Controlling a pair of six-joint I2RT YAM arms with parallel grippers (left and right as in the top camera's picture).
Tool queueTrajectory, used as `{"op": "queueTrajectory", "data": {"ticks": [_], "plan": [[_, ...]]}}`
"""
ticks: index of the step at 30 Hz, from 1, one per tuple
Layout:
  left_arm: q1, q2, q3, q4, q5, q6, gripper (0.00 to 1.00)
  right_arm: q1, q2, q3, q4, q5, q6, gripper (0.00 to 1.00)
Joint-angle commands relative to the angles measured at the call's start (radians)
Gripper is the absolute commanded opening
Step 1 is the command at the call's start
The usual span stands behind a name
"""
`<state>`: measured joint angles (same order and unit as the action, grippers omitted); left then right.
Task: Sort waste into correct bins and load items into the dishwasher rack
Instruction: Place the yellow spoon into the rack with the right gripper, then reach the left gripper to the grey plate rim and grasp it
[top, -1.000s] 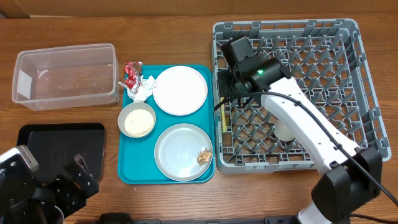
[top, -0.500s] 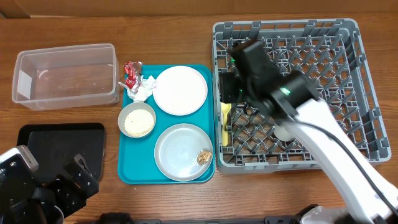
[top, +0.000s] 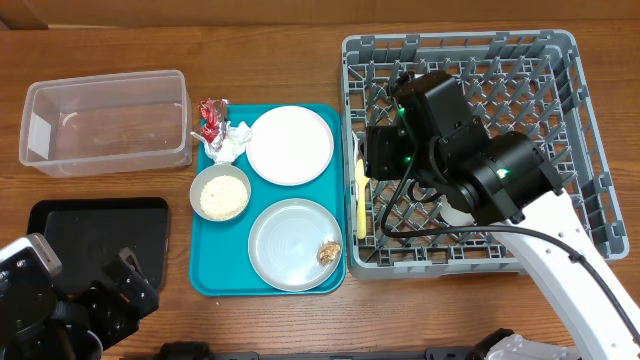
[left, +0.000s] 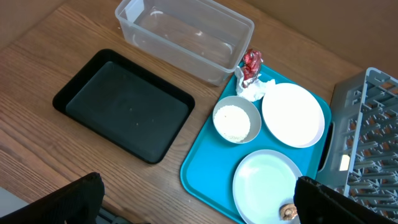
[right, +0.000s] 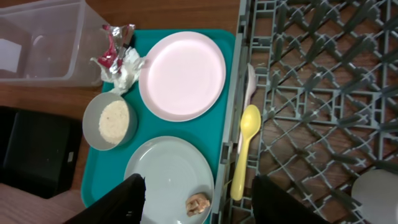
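The grey dishwasher rack (top: 560, 60) fills the right side. A yellow spoon (top: 361, 195) lies inside its left edge, and shows in the right wrist view (right: 242, 149) beside a white fork (right: 250, 81). A white cup (top: 457, 212) sits in the rack, partly under my right arm. My right gripper (right: 199, 208) is open and empty above the rack's left edge. The teal tray (top: 200, 275) holds a pinkish plate (top: 290, 145), a grey plate (top: 285, 240) with a brown morsel (top: 328, 252), a bowl of rice (top: 220, 193), a red-and-silver wrapper (top: 211, 115) and a white napkin (top: 230, 143). My left gripper (left: 199, 205) is open and empty.
A clear tub (top: 105, 120) stands at the far left with a white scrap inside. A black tray (top: 95, 235) lies in front of it, next to my left arm (top: 70, 305) at the table's front-left corner.
My right arm has risen and pulled back toward the rack's middle. The yellow spoon now lies uncovered along the rack's left edge. The left arm has not moved.
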<state>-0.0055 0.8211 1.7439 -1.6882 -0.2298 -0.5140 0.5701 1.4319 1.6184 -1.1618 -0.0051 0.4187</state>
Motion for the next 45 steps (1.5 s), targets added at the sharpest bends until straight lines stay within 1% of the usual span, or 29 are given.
{"op": "queueTrajectory", "data": {"ticks": [1,8,15,18,22,32,35,38,40,43,44,45], "plan": [[0.005,0.002,0.007,-0.001,-0.021,0.016,1.0,-0.001,0.001,0.011,-0.009,-0.054,0.005,0.63],[0.005,0.002,0.007,-0.001,-0.02,0.016,1.0,-0.001,0.002,0.011,-0.095,-0.053,0.005,0.65],[0.005,0.002,0.007,-0.001,-0.021,0.016,1.0,-0.001,0.002,0.011,-0.055,-0.054,0.005,0.76],[0.005,0.002,0.008,0.034,-0.05,0.02,1.0,-0.001,0.002,0.011,-0.051,-0.055,0.005,0.76],[0.005,0.002,0.006,0.039,-0.05,0.02,1.0,-0.001,0.002,0.011,-0.056,-0.068,0.005,0.76],[0.005,0.002,-0.014,0.047,0.161,0.019,1.0,-0.003,0.002,0.011,-0.041,-0.064,0.005,0.77],[0.005,0.002,-0.08,0.042,0.2,0.047,1.0,-0.016,-0.004,0.011,-0.023,-0.06,0.005,0.76],[0.005,0.003,-0.193,0.055,0.221,0.046,1.0,-0.054,-0.026,0.013,-0.002,-0.057,0.006,0.76],[0.005,0.003,-0.278,0.09,0.232,0.029,1.0,-0.09,-0.05,0.014,-0.002,-0.056,0.025,0.76],[0.005,0.004,-0.428,0.156,0.332,0.013,1.0,-0.164,-0.108,0.014,0.001,-0.056,0.027,0.77],[0.005,0.007,-0.469,0.184,0.378,0.029,0.98,-0.182,-0.123,0.014,0.0,-0.056,0.027,0.77],[0.005,0.012,-0.507,0.218,0.425,0.073,0.98,-0.205,-0.142,0.014,-0.003,-0.056,0.027,0.77]]}}
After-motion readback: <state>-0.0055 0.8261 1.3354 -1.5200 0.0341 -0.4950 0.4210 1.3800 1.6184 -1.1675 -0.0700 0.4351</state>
